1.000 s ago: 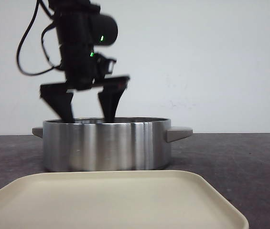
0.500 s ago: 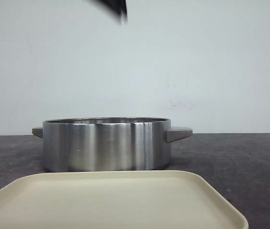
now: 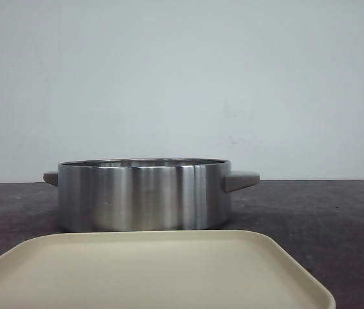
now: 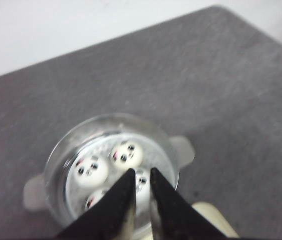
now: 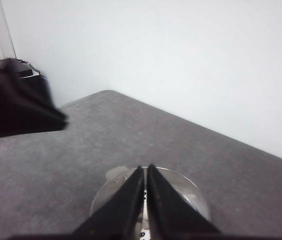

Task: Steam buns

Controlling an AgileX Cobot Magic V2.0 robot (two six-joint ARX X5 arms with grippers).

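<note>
buns: four white domes with black panda faces, all inside the pot; seen from the left wrist view and partly from the right one, blurred; two show whole, two are partly covered by the claw tips.
change: one second ago a black arm with spread fingers hung over the pot in the front view; half a second ago only a tip showed at the top edge; now no arm shows there.
pot: steel, round, a grey handle on each side; front view shows only its wall, the inside is hidden by the rim.
left claw: above the pot, fingers nearly together, a thin gap between the tips, nothing held.
right claw: high over the pot, fingers pressed close, empty.
tray: beige, just in front of the pot, cut off by the lower edge.
tabletop: dark grey, bare to the pot's right and behind; far edge meets a pale wall.
</note>
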